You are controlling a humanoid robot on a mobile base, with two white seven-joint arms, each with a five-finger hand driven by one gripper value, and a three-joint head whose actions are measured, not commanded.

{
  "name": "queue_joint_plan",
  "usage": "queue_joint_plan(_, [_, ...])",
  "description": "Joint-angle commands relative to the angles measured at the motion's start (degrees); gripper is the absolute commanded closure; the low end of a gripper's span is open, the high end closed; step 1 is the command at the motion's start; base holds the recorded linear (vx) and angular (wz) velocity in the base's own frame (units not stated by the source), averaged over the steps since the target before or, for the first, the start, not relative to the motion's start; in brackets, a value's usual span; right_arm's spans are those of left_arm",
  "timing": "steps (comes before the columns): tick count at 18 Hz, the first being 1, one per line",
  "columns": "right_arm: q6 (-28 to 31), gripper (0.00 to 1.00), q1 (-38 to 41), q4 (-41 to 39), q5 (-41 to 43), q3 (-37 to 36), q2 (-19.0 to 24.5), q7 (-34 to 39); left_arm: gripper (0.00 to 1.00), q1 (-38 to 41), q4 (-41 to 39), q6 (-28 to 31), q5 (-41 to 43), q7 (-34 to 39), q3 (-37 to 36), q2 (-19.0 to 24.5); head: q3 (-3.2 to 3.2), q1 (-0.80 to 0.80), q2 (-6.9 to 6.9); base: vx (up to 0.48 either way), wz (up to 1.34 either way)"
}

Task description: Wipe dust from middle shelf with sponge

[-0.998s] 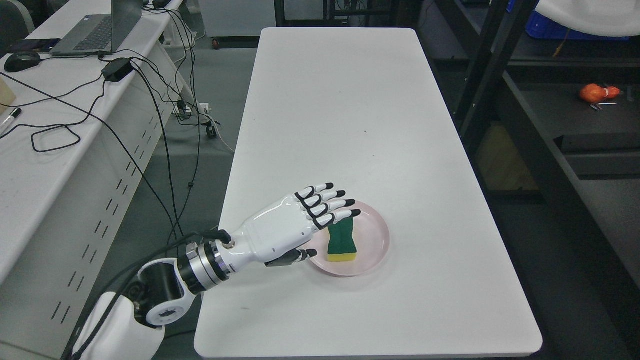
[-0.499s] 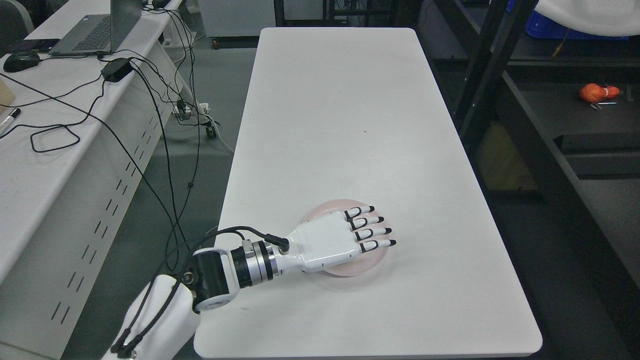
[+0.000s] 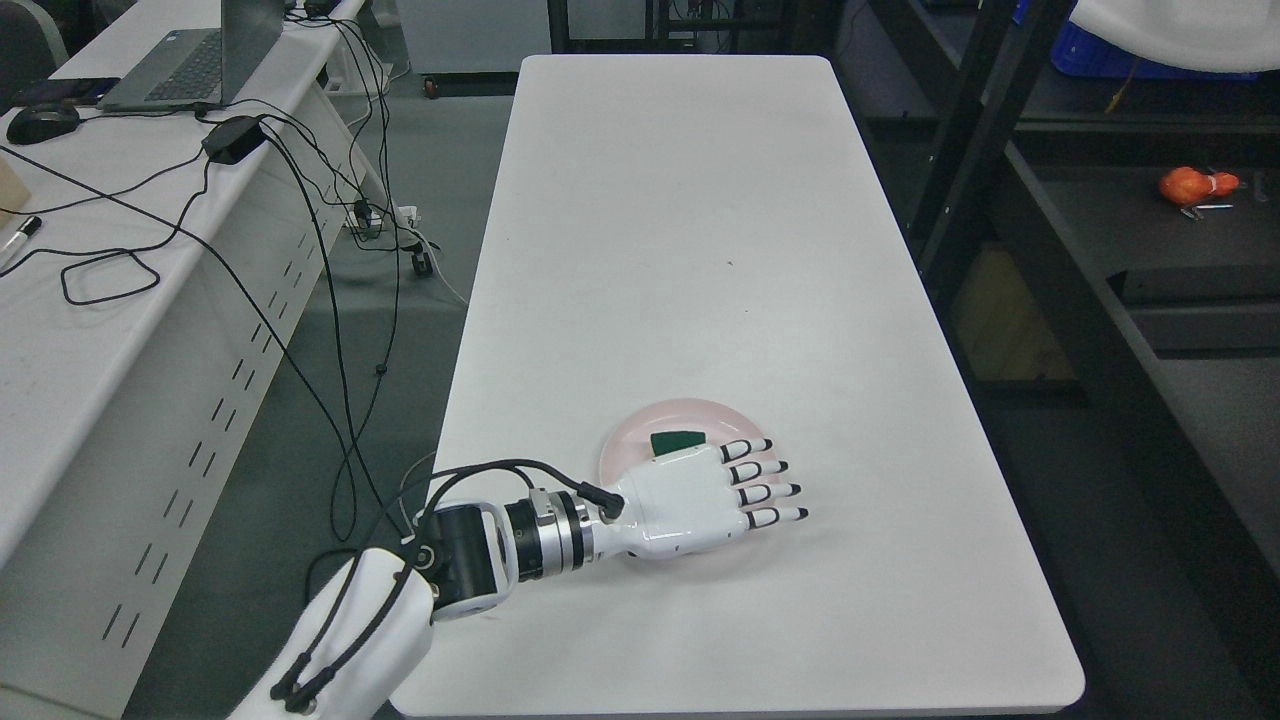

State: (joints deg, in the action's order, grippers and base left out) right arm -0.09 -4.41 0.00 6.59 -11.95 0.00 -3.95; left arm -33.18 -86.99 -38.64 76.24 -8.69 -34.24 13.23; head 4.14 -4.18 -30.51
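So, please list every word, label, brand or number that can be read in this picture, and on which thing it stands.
None can be read.
Laptop: keyboard too small and blurred to read.
Sponge, pink plate, white table, left robot hand: no print shows.

A: you've got a white table (image 3: 700,200); pale pink plate (image 3: 640,432); dark green sponge (image 3: 677,441).
B: and the left hand (image 3: 700,495)?
A: glossy white; black bands and black tips on the fingers (image 3: 765,492); black cable (image 3: 500,468) at your wrist.
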Motion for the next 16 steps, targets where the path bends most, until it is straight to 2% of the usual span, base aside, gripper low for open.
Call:
queue_joint_plan(1, [4.13,0.0,-0.07,-1.0,0.0,0.09,-1.0,-0.27,0.02,0.22,-0.46,0.14,0.93,-0.1,5.22,3.29,0.0,0.0,0.0,0.0,0.0])
queue_joint_plan(7, [4.13,0.0,-0.07,-1.0,0.0,0.0,-1.0,-0.18,0.02,0.48,-1.78,1.9,1.02,0.07,10.59,3.73,0.0,0.0,0.0,0.0,0.0])
queue_joint_plan(12, [4.13,0.0,0.01,-1.0,0.0,0.09,-1.0,-0.27,0.02,0.14,2.52,1.9,1.02,0.16,9.54,2.68,0.0,0.0,0.0,0.0,0.0])
queue_joint_plan(16, [4.13,0.0,0.01,-1.0,0.0,0.0,-1.0,-0.18,0.02,-0.74,5.77,1.81,1.19,0.16,6.82,0.22,0.0,0.0,0.0,0.0,0.0])
